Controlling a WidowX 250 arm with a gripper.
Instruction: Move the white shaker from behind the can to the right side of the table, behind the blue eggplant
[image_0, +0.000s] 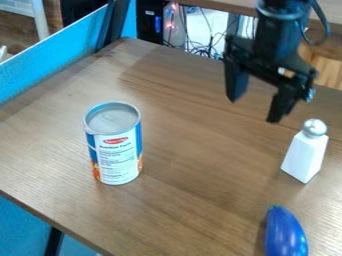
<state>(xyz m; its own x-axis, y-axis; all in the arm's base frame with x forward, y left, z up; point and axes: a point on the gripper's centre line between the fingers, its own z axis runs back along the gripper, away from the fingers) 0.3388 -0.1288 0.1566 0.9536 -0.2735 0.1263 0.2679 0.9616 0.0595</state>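
While our gripper (254, 110) is hanging over the brown table (194, 150), spread wide, we are seeing a white shaker (306, 156) standing near it. We are also seeing a can (117, 155) at the view's left and a blue eggplant (286, 235).

The arm (275, 40) is coloured black and rounded above. A thin dark cable (326, 26) is looped beside it. The gripper (253, 110) is formed of a wide black crossbar and two tapered black fingers (235, 82), marked with small silvery spots at one side.
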